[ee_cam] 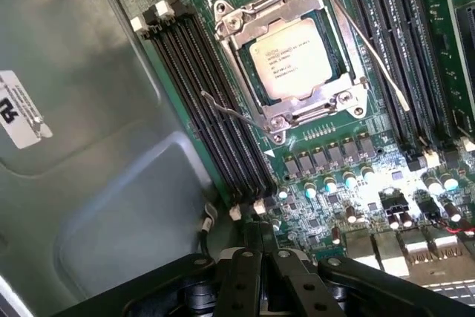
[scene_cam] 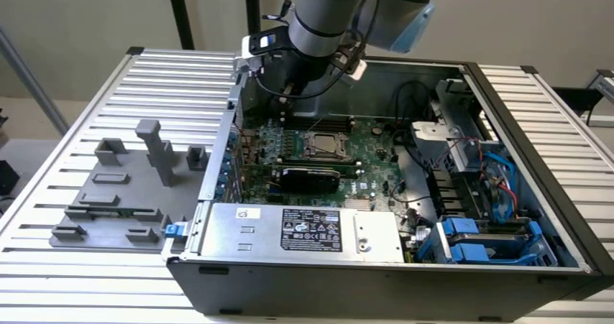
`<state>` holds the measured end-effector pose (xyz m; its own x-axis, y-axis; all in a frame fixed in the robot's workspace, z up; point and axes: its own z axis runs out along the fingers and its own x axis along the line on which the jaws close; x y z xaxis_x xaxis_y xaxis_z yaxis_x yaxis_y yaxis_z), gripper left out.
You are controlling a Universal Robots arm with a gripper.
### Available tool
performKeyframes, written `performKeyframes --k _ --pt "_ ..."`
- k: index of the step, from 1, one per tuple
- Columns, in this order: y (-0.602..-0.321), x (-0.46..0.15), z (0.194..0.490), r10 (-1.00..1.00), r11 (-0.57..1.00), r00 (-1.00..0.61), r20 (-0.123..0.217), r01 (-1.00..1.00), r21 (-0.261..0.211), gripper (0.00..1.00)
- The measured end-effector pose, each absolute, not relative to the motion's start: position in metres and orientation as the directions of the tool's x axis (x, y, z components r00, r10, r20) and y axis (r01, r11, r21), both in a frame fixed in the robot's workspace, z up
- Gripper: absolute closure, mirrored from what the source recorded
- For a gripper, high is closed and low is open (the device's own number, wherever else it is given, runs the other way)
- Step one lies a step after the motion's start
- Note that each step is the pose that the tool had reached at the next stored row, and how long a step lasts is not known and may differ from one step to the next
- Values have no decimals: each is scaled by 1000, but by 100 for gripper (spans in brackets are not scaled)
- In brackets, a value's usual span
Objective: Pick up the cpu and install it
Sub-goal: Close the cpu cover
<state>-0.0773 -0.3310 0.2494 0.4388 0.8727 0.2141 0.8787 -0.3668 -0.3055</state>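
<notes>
In the exterior view my grey and pale-blue arm (scene_cam: 331,15) comes down from twelve o'clock into the open black computer case (scene_cam: 384,281), which lies on a ribbed aluminium table (scene_cam: 57,151). My pincer (scene_cam: 295,94) hangs over the far edge of the green motherboard (scene_cam: 374,133), at about eleven o'clock from the socket. The cpu (scene_cam: 323,145), a small flat square chip with a pale silver top, sits in the dark square socket with a metal frame (scene_cam: 321,136) near the middle of the board. At six o'clock from it lies the silver power supply box with a black label (scene_cam: 302,230). At four o'clock in the case are blue plastic drive brackets (scene_cam: 475,248). Outside the case, at nine o'clock, stands the grey plastic tray with upright blocks (scene_cam: 120,195).

In the wrist view my pincer's black fingers (ee_cam: 245,272) are pressed together and pinch nothing (ee_cam: 266,246). The cpu (ee_cam: 295,59) lies seated inside the socket's silver frame (ee_cam: 289,113), well apart from my fingertips, at about twelve o'clock from them. Two thin wire levers (ee_cam: 364,35) stand raised off the frame. Black memory slots (ee_cam: 204,102) run just beside the socket, at nine o'clock from it, and the grey metal case wall (ee_cam: 82,176) lies beyond them.
</notes>
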Motion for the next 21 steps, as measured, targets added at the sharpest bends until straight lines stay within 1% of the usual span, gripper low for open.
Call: performKeyframes --k 3,5,13,16,21 --pt "-331 -71 247 873 -368 438 213 880 -300 89" --pt "-331 -68 246 876 -372 437 204 881 -292 89" --pt "-331 -64 243 886 -405 445 132 879 -250 89" --pt "-331 -64 241 876 -425 464 132 872 -243 89" --pt "-331 -64 239 858 -458 494 143 860 -224 89"
